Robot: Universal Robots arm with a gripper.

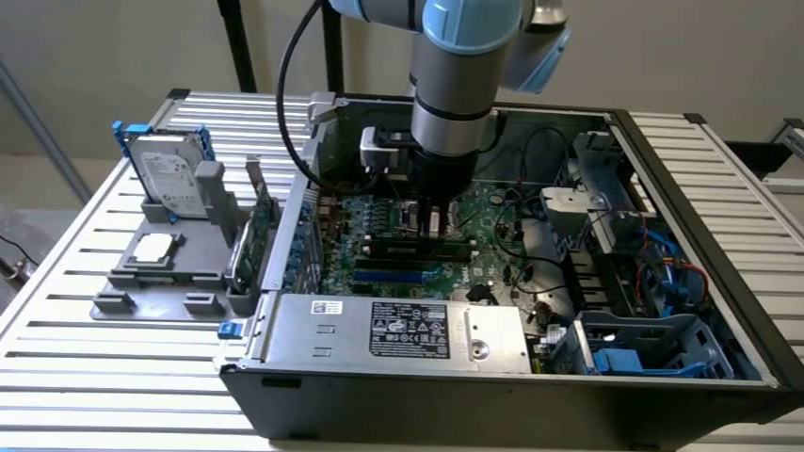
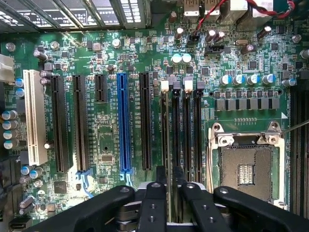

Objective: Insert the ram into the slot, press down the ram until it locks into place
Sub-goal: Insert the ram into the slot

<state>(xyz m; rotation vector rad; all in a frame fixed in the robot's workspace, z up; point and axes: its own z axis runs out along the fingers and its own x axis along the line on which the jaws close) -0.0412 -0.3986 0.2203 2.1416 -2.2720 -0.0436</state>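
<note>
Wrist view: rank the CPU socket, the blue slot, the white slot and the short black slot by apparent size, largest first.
1. CPU socket
2-3. Blue slot and white slot: about alike in length, so not ranked
4. Short black slot

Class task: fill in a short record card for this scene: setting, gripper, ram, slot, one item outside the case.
setting: open computer case on a slatted table
gripper: low over the slot
ram: green stick on edge beneath the gripper; locked or not, cannot tell
slot: black, one of several parallel, beside the CPU socket
outside case: hard drive, exterior view's left
</note>
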